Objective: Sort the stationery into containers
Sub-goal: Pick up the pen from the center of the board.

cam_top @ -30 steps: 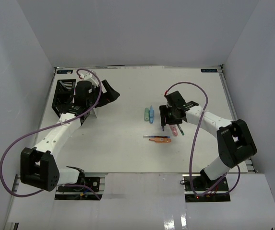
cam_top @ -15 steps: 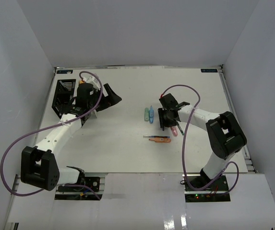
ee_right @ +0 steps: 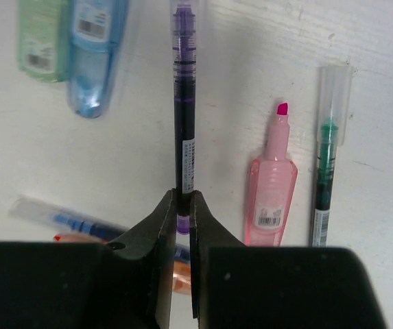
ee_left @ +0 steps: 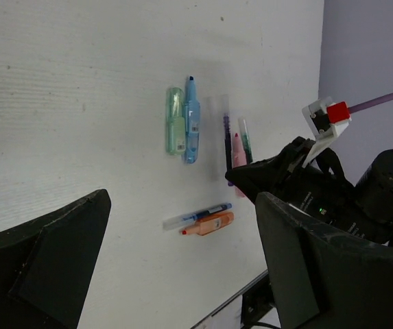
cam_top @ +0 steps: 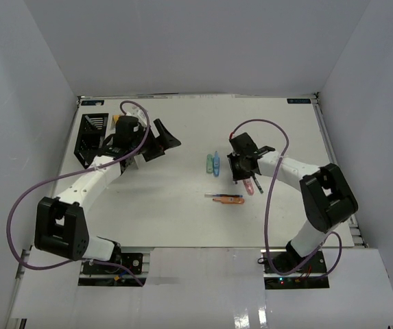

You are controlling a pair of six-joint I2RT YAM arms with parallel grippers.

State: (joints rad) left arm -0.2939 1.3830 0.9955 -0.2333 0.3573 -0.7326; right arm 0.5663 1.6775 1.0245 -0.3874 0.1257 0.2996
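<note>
- Right wrist view: the right gripper (ee_right: 184,205) has its jaws clamped on a thin purple pen (ee_right: 183,103) near its lower end. The pen runs straight up the middle of the frame and appears to lie on the table (ee_right: 134,151).
- Just right of it lie an uncapped pink marker (ee_right: 271,192) and a green pen (ee_right: 326,171).
- A green marker (ee_right: 40,34) and a blue marker (ee_right: 94,48) sit side by side at upper left. A blue pen (ee_right: 66,219) and part of an orange marker (ee_right: 181,277) show at lower left.
- Overhead view: the left gripper (cam_top: 160,142), jaws wide apart and holding nothing, hangs at upper left near the black container (cam_top: 92,137).
- Doing the step well: the hold is far from the pen's middle, so the long end will likely droop or swing. A slow, straight lift should clear the pink marker close by.
- At a container, the free end should go in first.
- Writing: barcode stickers on the green, blue and pink markers, and a white strip of small print on the purple pen — none readable, no brand made out.
</note>
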